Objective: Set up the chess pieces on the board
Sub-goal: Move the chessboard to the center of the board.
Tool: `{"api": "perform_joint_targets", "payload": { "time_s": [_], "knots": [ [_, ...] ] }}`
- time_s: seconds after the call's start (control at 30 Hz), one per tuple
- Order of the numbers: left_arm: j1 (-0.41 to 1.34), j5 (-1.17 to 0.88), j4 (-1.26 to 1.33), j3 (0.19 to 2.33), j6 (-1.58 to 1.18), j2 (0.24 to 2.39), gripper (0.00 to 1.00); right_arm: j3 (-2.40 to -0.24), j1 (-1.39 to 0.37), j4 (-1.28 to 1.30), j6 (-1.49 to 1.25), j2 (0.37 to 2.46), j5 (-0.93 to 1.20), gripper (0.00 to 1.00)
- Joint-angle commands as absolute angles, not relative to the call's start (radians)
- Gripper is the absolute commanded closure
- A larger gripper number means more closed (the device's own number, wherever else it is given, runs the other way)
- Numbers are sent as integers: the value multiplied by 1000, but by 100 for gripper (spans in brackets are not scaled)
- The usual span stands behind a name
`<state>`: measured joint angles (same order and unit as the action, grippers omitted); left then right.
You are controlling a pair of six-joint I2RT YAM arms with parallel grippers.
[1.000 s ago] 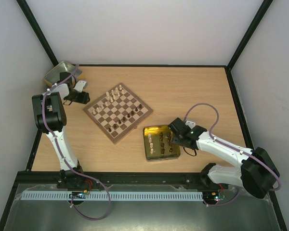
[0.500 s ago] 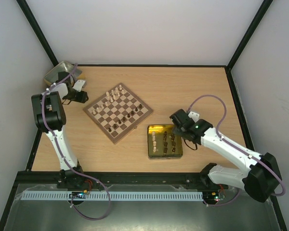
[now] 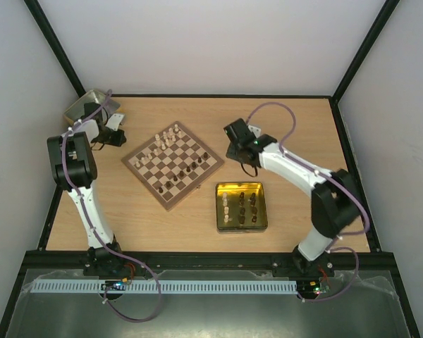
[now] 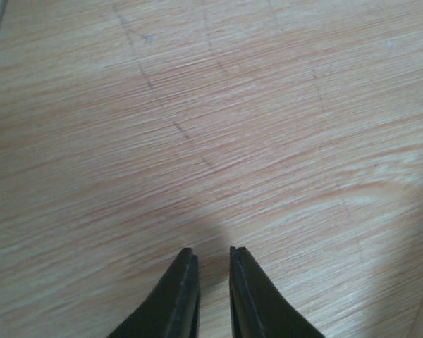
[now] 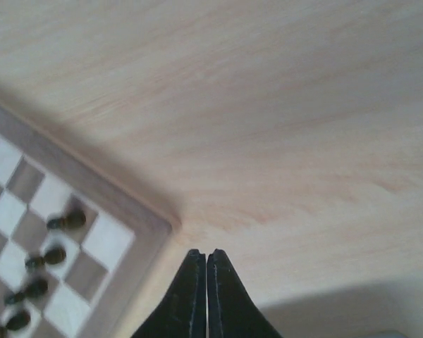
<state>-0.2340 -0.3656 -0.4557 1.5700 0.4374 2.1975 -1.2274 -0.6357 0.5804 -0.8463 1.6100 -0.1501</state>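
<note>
Movement is all on your right: the right hand (image 5: 206,253) has left the gold tin (image 3: 241,185) and swung over to hang just off the board (image 5: 106,191), beside its right-hand corner. It has closed fully, fingers pressed together, with nothing showing between them. To my eye it came away empty, so no piece has been gained. The tin has also shifted a little and now lies squarer to the near edge, with cream and dark pieces (image 3: 240,210) waiting inside.

Your left hand (image 4: 210,250) has barely travelled but has narrowed to a slim gap, also empty, over bare wood near the silver tin (image 3: 84,102).

The board lies cornerwise, left of centre. Cream pieces (image 3: 168,135) crowd its far side and a full row of dark pieces (image 3: 187,171) lines the near right side.

The tabletop (image 3: 289,127) is pale, fine-grained wood, faintly scratched under the left hand. Plain white walls (image 3: 211,42) and black frame posts close it in.
</note>
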Motion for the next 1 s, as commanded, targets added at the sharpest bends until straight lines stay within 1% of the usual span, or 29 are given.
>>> {"api": "perform_joint_targets", "payload": {
  "time_s": [0.0,0.07,0.17,0.33,0.53,0.73,0.97],
  "knots": [
    [-230,-373,-557,1532,436,2269,92,-1384,-567,515,-782,1788,-58,98],
    [-231,-374,-551,1517,439,2261,98,-1449,-550,508,-770,1871,-39,98],
    [-231,-383,-567,1505,458,2252,98,-1531,-530,511,-764,1978,3,98],
    [-233,-394,-661,1512,528,2257,98,-1640,-522,525,-741,2086,34,98],
    [-232,-424,-787,1506,611,2254,98,-1696,-512,533,-715,2163,79,98],
    [-237,-466,-899,1515,656,2251,98,-1708,-499,513,-688,2213,133,98],
    [-243,-496,-1012,1522,693,2240,98,-1794,-492,539,-638,2287,196,98]
  ]
}}
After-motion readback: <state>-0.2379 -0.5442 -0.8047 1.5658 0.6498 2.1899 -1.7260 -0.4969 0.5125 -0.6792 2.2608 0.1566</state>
